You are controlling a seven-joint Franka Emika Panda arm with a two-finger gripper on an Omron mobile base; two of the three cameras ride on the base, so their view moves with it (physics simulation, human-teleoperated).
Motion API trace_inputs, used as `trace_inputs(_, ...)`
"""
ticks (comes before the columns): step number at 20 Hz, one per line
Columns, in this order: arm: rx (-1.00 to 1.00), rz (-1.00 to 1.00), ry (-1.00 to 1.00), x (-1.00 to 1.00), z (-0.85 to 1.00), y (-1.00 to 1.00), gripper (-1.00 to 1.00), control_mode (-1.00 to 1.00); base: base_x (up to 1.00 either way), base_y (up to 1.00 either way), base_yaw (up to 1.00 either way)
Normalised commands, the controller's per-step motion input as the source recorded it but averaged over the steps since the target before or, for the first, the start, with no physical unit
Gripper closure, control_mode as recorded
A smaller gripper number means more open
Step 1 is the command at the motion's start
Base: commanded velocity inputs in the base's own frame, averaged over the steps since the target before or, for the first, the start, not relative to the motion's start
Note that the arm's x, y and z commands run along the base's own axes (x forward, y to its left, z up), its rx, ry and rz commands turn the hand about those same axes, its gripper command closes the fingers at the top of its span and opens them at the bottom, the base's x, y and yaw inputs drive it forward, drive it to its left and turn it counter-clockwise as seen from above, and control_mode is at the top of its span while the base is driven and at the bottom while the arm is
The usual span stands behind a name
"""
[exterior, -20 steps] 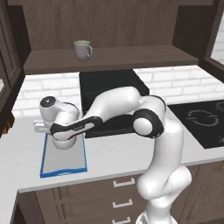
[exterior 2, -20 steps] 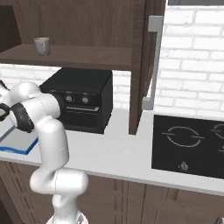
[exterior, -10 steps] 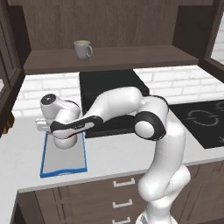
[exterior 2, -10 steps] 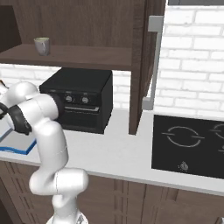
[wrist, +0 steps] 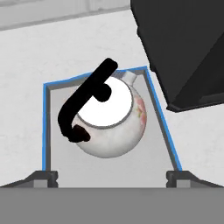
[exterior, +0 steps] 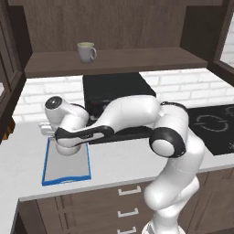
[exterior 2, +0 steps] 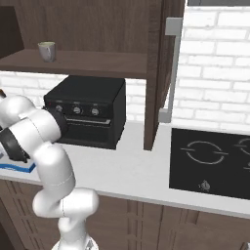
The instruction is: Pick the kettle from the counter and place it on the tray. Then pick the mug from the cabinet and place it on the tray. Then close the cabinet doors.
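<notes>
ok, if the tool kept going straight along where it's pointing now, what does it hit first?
Most likely the small round white kettle with the thin black arched handle, sitting directly ahead of the open tool on the blue-rimmed grey tray. The handle would probably be touched first, though depth is unclear.

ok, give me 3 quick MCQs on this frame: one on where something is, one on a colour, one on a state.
1. Where is the kettle?
A. on the cabinet shelf
B. on the tray
C. on the hob

2. What colour is the tray's rim?
A. blue
B. red
C. black

3. How is the gripper?
A. shut on the kettle's handle
B. shut on the mug
C. open, above the kettle

Key:
1 B, the hand view shows the kettle inside the rim.
2 A, a blue edge frames the grey surface.
3 C, the fingertips stand wide apart, holding nothing; the mug sits on the cabinet shelf.
</notes>
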Motion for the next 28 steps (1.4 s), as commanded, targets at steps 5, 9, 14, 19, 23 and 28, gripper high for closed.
trace_inputs(5,0.0,0.0,-0.15,-0.44,0.3,-0.27,-1.0,-1.0,0.0,0.0,0.0)
trace_inputs(9,0.02,0.0,0.0,-0.34,0.49,-0.22,-1.0,-1.0,0.0,0.0,0.0)
trace_inputs(14,0.0,0.0,0.07,-0.29,0.57,-0.24,-1.0,-1.0,0.0,0.0,0.0)
trace_inputs(19,-0.02,0.0,0.04,-0.22,0.45,-0.34,-1.0,-1.0,0.0,0.0,0.0)
trace_inputs(23,-0.08,0.04,-0.06,-0.26,0.31,-0.5,-1.0,-1.0,0.0,0.0,0.0)
trace_inputs(28,-0.1,0.08,-0.19,-0.32,0.34,-0.47,-1.0,-1.0,0.0,0.0,0.0)
